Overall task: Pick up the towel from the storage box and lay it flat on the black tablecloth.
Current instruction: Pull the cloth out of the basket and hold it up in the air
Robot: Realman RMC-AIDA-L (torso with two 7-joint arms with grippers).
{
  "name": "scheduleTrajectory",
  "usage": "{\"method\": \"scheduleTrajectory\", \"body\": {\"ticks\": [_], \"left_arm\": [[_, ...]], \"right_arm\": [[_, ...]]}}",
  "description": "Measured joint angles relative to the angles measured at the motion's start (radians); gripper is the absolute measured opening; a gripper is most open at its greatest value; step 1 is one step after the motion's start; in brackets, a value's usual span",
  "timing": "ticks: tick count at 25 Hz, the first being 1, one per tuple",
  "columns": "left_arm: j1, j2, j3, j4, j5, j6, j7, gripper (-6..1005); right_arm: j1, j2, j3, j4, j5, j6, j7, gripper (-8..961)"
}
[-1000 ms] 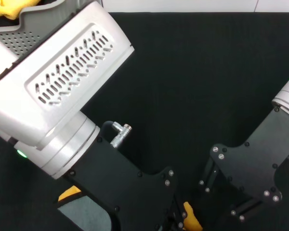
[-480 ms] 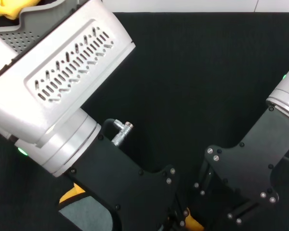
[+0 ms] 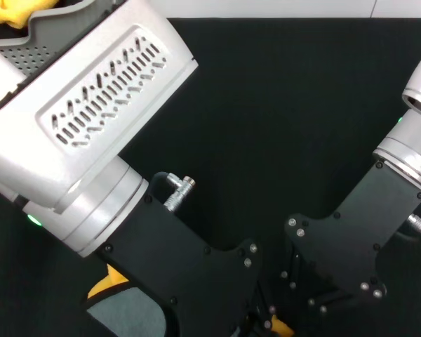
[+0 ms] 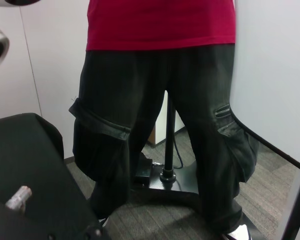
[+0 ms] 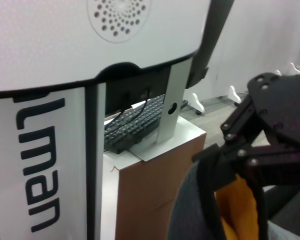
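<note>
The towel [image 3: 123,312], grey with a yellow-orange face, hangs at the bottom edge of the head view under my left wrist. A small yellow bit of it [image 3: 281,327] shows between the two wrists. In the right wrist view my left gripper [image 5: 230,167] is shut on the top of the towel [image 5: 190,215], whose grey and orange faces and black edging hang below it. My right gripper [image 3: 298,305] is close beside the left one, low over the black tablecloth [image 3: 281,105]. The storage box [image 3: 28,45] stands at the far left, mostly hidden by my left arm.
A bunched all-yellow cloth [image 3: 14,10] lies in the storage box. A person in a red shirt and dark trousers [image 4: 160,100] stands beyond the table. A keyboard on a cardboard box [image 5: 135,130] stands off the table.
My right arm has moved left, closer to the left gripper and the towel. The yellow bit of towel between the wrists is now more covered. The left arm has barely moved.
</note>
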Motion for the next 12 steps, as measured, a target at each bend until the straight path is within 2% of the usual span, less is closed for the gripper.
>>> {"method": "scheduleTrajectory", "body": {"ticks": [3, 9, 12], "left_arm": [[0.000, 0.000, 0.000, -0.004, 0.000, 0.000, 0.001, 21], [0.006, -0.002, -0.001, -0.021, 0.000, -0.015, 0.013, 22], [0.010, -0.002, -0.009, -0.032, 0.000, -0.028, 0.025, 22]], "right_arm": [[-0.014, 0.001, 0.001, 0.001, 0.000, 0.010, -0.007, 98], [-0.061, 0.002, 0.020, -0.008, 0.010, 0.045, -0.030, 6], [-0.088, 0.002, 0.075, -0.013, 0.010, 0.047, -0.029, 3]]}}
